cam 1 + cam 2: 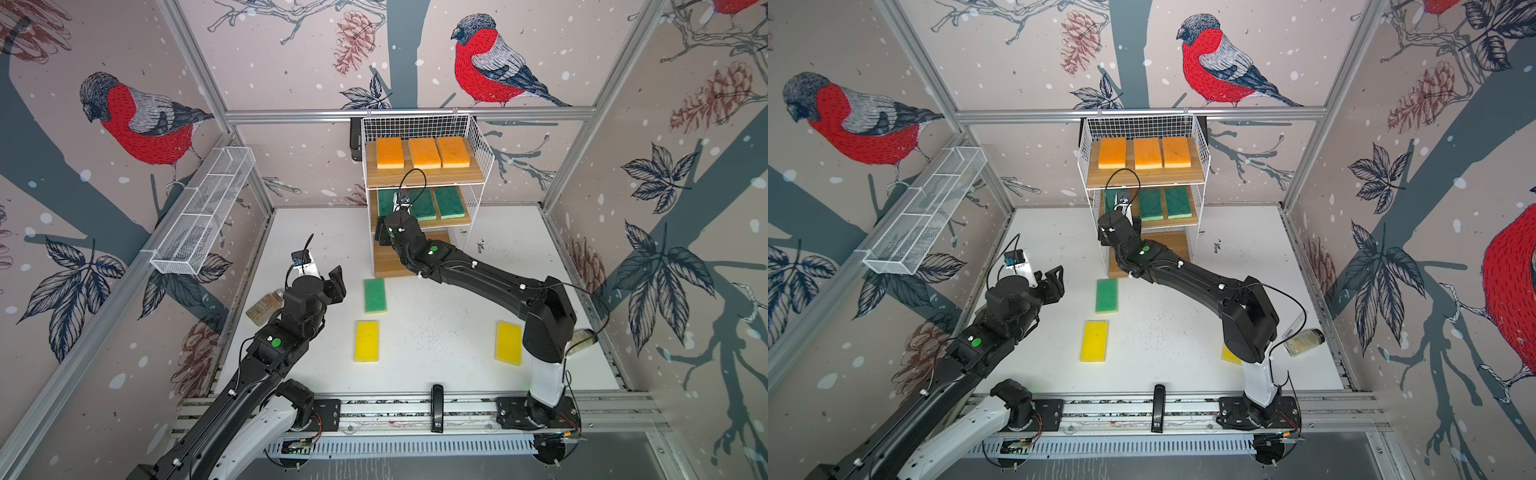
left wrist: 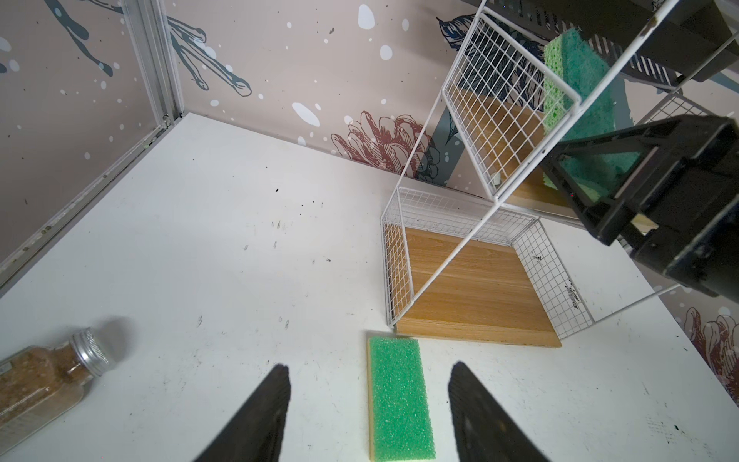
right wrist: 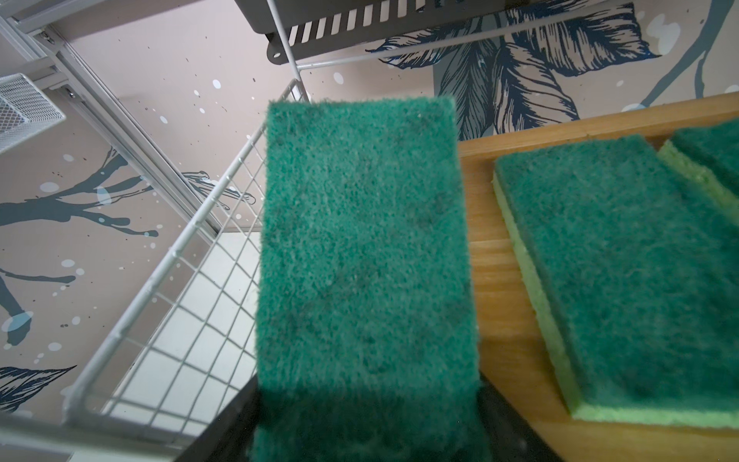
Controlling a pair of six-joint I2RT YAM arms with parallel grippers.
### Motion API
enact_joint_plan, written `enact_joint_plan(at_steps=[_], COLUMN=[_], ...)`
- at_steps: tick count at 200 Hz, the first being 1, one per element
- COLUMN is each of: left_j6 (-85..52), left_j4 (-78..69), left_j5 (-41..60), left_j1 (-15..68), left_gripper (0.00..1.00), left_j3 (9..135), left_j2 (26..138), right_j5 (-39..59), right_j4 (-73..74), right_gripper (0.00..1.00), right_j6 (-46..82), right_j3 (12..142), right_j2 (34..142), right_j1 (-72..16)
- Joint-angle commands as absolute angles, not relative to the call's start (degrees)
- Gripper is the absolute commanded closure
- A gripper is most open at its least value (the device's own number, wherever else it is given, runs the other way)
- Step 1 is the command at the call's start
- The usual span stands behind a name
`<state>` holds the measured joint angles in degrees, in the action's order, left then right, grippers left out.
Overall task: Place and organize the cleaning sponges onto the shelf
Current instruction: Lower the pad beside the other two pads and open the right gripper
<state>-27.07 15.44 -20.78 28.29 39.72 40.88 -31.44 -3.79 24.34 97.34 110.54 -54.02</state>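
The right pincer (image 3: 370, 424) is clenched on the held green sponge (image 3: 364, 240), which projects from its jaws over the left end of the shelf's (image 1: 478, 141) middle board (image 3: 488, 280) beside 2 shelved green sponges (image 3: 624, 280), while the left pincer (image 2: 368, 367) stands released above the table (image 2: 200, 240), the loose green sponge (image 2: 400, 400) lying flat near it.

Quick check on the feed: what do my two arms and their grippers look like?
Both arms are black jointed links on a white base segment, left arm, right arm, each with a round green marker near the wrist and a looping black cable. The left gripper has tapered black fingers.
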Motion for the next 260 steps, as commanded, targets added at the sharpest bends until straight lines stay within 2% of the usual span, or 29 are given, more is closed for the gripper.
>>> enact_joint_plan(at_steps=[1, 221, 260], left_j6=[-26.81, -26.82, -26.98], left_j4=[13.33, 13.89, 13.97], left_j5=[-20.31, -19.77, -19.49], left_j1=[28.21, 28.12, 28.12], left_gripper=[0.36, 0.36, 0.36], left_j3=[39.90, 39.59, 39.60], left_j2=[41.05, 39.77, 39.68], right_j5=[-32.26, -37.36, -37.12], right_j4=[-3.64, -10.59, -11.95], right_gripper=[0.29, 0.27, 0.23], right_j6=[23.74, 25.00, 25.66], right_j3=[98.25, 105.06, 105.87], right_j2=[111.11, 117.16, 117.41], right_j1=[-54.05, -53.87, -53.92])
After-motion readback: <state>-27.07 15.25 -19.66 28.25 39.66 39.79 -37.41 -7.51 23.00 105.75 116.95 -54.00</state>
